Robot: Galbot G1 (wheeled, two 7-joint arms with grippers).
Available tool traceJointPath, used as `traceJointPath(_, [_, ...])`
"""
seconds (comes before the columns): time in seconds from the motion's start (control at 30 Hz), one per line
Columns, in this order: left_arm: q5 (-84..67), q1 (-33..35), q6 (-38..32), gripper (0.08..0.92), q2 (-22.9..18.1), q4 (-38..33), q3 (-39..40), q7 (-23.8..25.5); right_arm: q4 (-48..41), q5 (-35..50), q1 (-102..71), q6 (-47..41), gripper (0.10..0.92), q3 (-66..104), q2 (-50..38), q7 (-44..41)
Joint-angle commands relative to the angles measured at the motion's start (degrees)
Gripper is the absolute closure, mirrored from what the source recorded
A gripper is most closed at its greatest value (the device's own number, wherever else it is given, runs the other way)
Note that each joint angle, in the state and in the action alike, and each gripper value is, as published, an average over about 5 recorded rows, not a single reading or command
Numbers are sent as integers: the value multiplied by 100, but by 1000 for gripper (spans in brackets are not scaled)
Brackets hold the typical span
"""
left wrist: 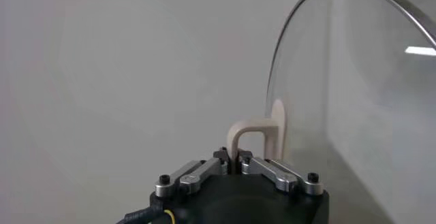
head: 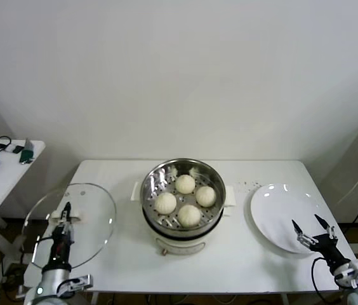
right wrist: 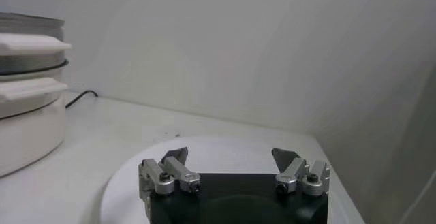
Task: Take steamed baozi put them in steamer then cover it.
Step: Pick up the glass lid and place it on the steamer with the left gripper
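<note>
Left pincer (left wrist: 234, 165) clamped on cover (left wrist: 354, 75) handle

Bare tabletop (head: 109, 175) between cover (head: 90, 216) and steamer (head: 182, 166), plate (head: 280, 213) well right.

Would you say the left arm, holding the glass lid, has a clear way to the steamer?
Probably yes. The left gripper is shut on the glass lid beside the steamer, nothing stands between them, and the right gripper hovers open over the white plate.
</note>
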Motion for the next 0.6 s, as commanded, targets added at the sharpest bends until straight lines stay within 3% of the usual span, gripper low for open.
traceJointPath(0.03, [-485, 324, 1309, 851, 1160, -1539, 448, 132, -39, -107, 208, -8, 203, -169, -26, 27])
traceJointPath(0.17, [-743, 24, 1576, 851, 1526, -1556, 898, 192, -84, -217, 296, -11, 203, -244, -7, 50])
traceJointPath(0.33, [-766, -904, 2068, 851, 1934, -1511, 1774, 814, -151, -326, 448, -15, 203, -366, 37, 72])
traceJointPath(0.6, [-581, -2651, 2885, 851, 1656, -995, 3242, 1833, -364, -516, 739, -5, 203, -578, 146, 138])
